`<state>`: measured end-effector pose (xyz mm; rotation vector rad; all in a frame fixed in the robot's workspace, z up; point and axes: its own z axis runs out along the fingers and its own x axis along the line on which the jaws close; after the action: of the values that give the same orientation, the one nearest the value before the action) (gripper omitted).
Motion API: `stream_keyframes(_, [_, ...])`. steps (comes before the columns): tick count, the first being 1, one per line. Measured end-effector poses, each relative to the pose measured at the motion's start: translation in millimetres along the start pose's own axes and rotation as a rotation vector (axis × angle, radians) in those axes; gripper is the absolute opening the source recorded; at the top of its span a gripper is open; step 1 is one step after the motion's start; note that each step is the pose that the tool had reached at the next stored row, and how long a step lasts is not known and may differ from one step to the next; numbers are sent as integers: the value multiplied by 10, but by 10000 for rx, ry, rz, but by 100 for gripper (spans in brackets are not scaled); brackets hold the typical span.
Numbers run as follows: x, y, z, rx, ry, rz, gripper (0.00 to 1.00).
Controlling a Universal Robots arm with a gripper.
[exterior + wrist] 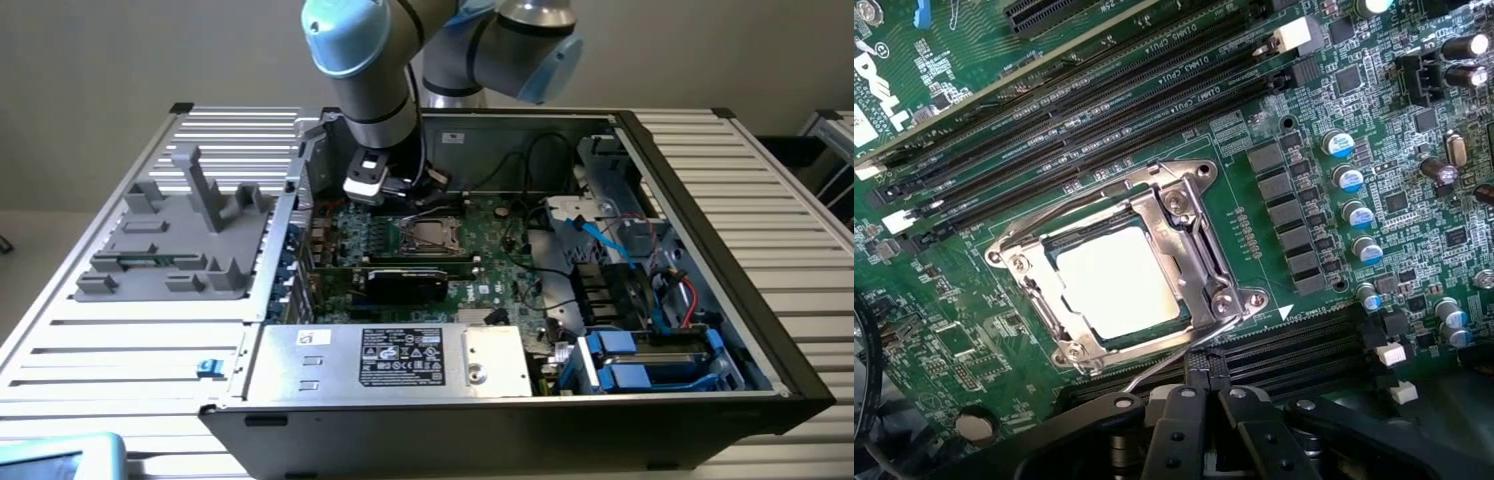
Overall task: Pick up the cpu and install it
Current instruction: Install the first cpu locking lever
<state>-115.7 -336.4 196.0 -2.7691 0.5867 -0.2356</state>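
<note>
The cpu (1119,280) lies flat in the socket on the green motherboard (1324,300), its pale metal top showing through the window of the silver load plate (1199,250) folded down over it. In the exterior view the socket with the cpu (430,236) sits mid-board inside the open computer case. My gripper (1204,395) hovers just beside the socket, fingers pressed together with nothing between them. The thin wire lever (1174,360) of the socket runs from the plate's corner toward my fingertips. In the exterior view the gripper (379,198) hangs on the exterior view's left of the socket.
A black graphics card (407,281) stands below the socket and a silver power supply box (394,358) lies at the case front. Black memory slots (1104,110) run beside the socket, with capacitors (1349,200) on its other side. A grey parts fixture (180,235) sits on the exterior view's left.
</note>
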Motion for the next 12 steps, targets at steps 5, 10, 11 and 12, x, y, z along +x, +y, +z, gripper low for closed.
stream_keyframes(5, [18, 7, 13, -2, 3, 9, 11])
stream_keyframes(10, [44, 3, 22, 0, 9, 25, 11])
stream_keyframes(11, [50, 1, 24, -2, 11, 32, 11])
stream_keyframes(12, [56, 0, 25, -3, 14, 40, 11])
